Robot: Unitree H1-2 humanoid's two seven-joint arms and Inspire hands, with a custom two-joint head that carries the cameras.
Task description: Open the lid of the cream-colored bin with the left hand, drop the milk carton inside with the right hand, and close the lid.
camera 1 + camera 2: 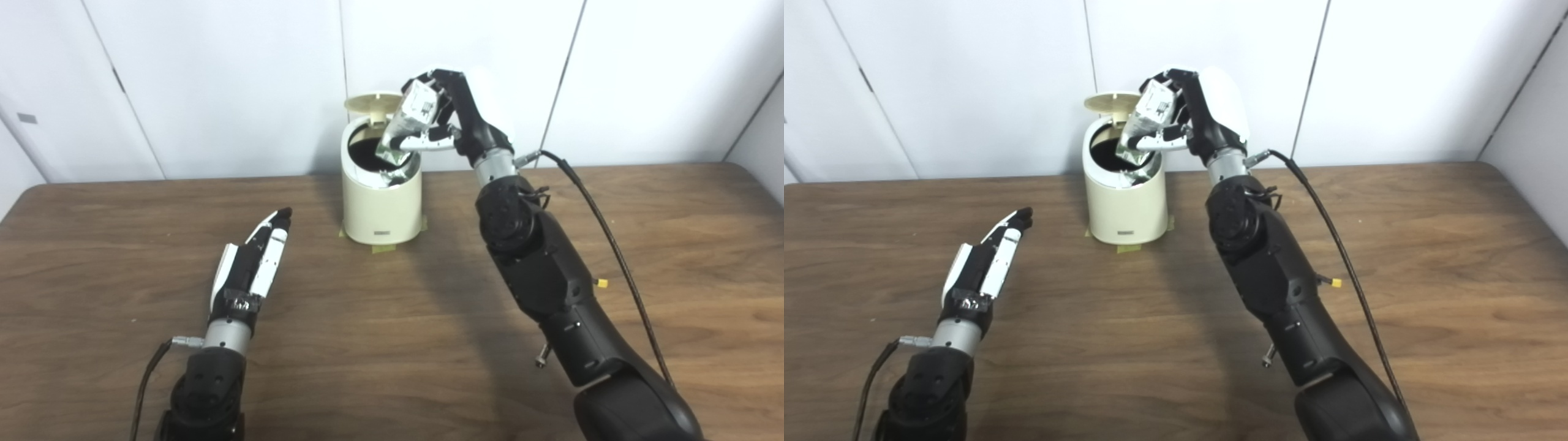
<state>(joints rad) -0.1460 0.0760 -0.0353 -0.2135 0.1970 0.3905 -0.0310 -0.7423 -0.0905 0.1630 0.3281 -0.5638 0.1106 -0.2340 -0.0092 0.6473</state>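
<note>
At the worktop's (392, 343) twelve o'clock edge, the right hand (456, 119), fingers gripping the tilted milk carton (407, 122), holds it over the cream-colored bin's (381, 208) mouth, lid (370, 102) upright; the drop seems next, needing release, while the left hand (257, 260) waits with fingers straight, empty, at eight o'clock.

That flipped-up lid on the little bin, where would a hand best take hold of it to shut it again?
Probably at the lid's top front edge, coming from the bin's left, where the left hand waits open. The lid stands upright behind the opening, hinged at the back, so pressing there tips it forward. The right hand holds the milk carton over the opening.
</note>
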